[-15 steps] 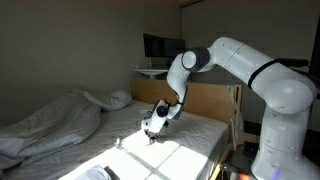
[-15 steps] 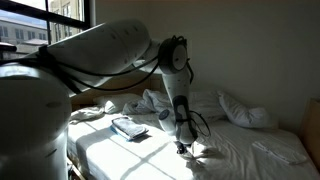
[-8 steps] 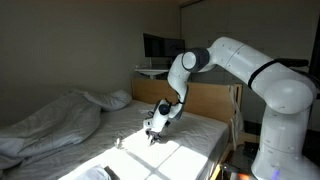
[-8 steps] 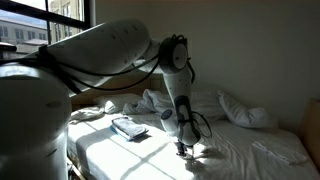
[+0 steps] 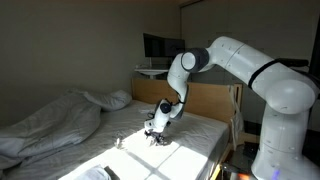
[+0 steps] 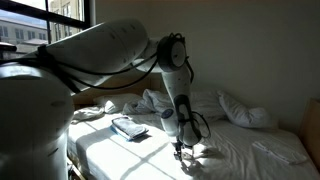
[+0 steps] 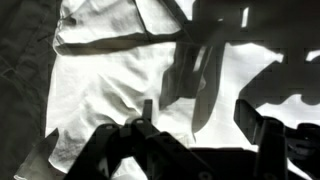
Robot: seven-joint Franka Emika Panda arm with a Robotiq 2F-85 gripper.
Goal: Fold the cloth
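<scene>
The cloth [image 7: 115, 85] is white and wrinkled, lying flat on the bed in bright sun with hard shadows across it; a folded edge runs along its top in the wrist view. My gripper [image 7: 200, 118] hangs just above it with the jaws wide apart and nothing between them. The dark fingers [image 7: 148, 112] frame bare cloth. In both exterior views the gripper [image 5: 155, 135] [image 6: 182, 150] points down at the sunlit bed surface, close to it. There the cloth is hard to tell apart from the white sheet.
A crumpled duvet [image 5: 50, 120] and a pillow [image 5: 118, 99] lie on the bed. A wooden headboard [image 5: 212, 97] and a dark monitor [image 5: 160, 45] stand behind. A flat folded item [image 6: 128, 127], more pillows [image 6: 245, 112] and a window [image 6: 55, 18] show in an exterior view.
The jaws have gone from shut to wide open above the cloth. The arm has hardly moved.
</scene>
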